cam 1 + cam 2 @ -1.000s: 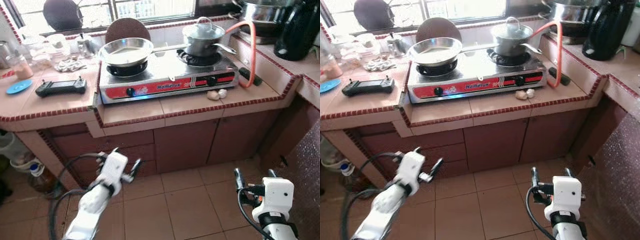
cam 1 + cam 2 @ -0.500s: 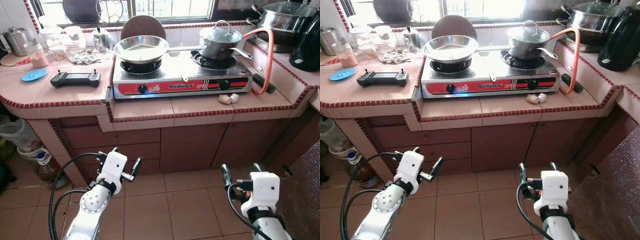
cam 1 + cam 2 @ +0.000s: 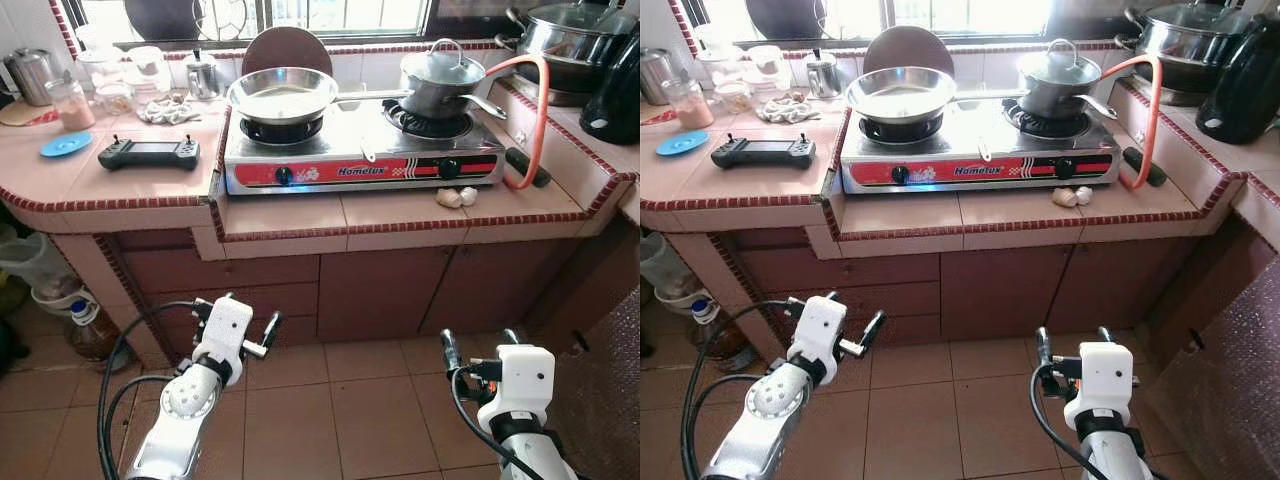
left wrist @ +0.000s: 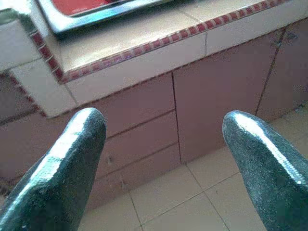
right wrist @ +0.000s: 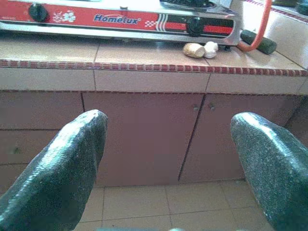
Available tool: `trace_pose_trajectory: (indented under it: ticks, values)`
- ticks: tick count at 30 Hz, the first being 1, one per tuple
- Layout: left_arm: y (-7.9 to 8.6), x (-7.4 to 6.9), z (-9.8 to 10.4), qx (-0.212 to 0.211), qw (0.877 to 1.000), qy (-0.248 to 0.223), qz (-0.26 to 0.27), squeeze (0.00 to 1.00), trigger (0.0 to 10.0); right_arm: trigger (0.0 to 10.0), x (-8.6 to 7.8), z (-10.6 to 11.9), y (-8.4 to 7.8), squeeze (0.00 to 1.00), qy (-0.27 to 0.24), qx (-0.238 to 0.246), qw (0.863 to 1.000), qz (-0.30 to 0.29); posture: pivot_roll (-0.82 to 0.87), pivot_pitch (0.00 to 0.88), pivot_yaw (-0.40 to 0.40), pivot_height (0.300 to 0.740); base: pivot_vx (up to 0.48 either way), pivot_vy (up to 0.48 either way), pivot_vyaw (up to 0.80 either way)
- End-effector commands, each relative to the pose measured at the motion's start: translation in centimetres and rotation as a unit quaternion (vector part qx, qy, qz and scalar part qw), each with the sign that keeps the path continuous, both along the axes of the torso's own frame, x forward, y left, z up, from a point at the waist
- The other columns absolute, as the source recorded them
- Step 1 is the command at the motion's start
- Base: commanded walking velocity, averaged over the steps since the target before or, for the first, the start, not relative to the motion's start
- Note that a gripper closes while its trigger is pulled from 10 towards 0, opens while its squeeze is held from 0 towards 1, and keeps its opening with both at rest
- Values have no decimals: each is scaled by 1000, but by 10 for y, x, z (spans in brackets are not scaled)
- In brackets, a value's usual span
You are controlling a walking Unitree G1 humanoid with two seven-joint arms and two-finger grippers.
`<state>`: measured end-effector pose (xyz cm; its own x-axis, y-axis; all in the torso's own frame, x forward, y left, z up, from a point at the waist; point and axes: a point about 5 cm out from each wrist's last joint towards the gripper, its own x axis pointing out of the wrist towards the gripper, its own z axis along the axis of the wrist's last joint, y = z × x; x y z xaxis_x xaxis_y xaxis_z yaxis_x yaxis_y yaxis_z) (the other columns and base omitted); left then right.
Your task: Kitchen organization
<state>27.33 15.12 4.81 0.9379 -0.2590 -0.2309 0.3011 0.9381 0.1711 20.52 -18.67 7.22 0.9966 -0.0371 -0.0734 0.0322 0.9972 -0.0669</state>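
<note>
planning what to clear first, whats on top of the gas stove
On the gas stove: an open steel pan on one burner, a lidded pot on the other. The lid hides the pot's contents.

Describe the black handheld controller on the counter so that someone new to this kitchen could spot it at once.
Start at the red and silver gas stove on the tiled counter. On the robot's left of it lies the black controller, flat, wide, with a dark screen between two grips. The blue lid beside it is round and bright.
</note>
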Motion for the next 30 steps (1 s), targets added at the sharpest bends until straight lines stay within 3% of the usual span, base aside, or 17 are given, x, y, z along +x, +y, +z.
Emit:
trace_pose_trajectory:
  ticks: [1, 9, 18, 30]
  values:
    - [1, 1, 3, 2, 1000, -7, 4, 0, 10000, 10000, 0, 2, -5, 0, -2, -4, 1000, -3, 129, 0, -9, 740, 0, 0, 0]
    - [-2, -4, -2, 1, 1000, 3, -1, 0, 10000, 10000, 0, 0, 0, 0, 2, -2, 1000, 1, 111, 0, 0, 740, 0, 0, 0]
    - [-3, 2, -1, 11, 1000, 4, -20, 0, 10000, 10000, -4, -5, 1, 0, 4, 1, 1000, -18, 83, 0, 42, 740, 0, 0, -800]
    - [-8, 5, 1, -14, 999, 9, -30, 0, 10000, 10000, -11, -4, -4, 0, 12, -6, 1000, -23, 73, 0, 29, 740, 0, 0, -800]
